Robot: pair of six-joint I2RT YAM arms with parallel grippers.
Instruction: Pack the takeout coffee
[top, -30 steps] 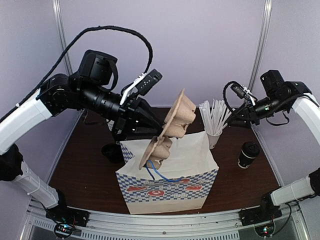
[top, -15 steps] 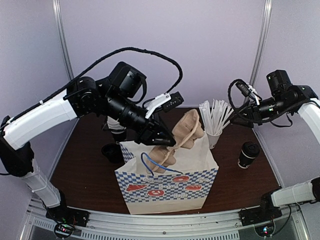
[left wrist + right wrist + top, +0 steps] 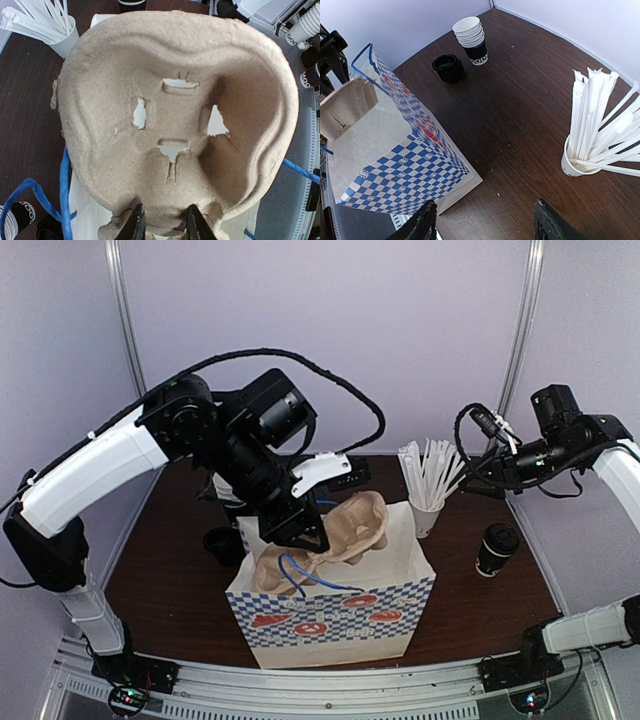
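In the top view, the left gripper (image 3: 296, 532) is lowering the tray (image 3: 345, 528) into the bag (image 3: 330, 615). A second ago the tray was tilting high above it, so the bag is nearly ready. The coffee (image 3: 496, 548) is standing on the table (image 3: 180, 580) right of the bag, well apart from the right gripper (image 3: 478, 472). In the left wrist view, the jaws are clamping the tray's narrow middle. In the right wrist view, the jaws are standing apart, holding nothing, and the coffee is not showing.
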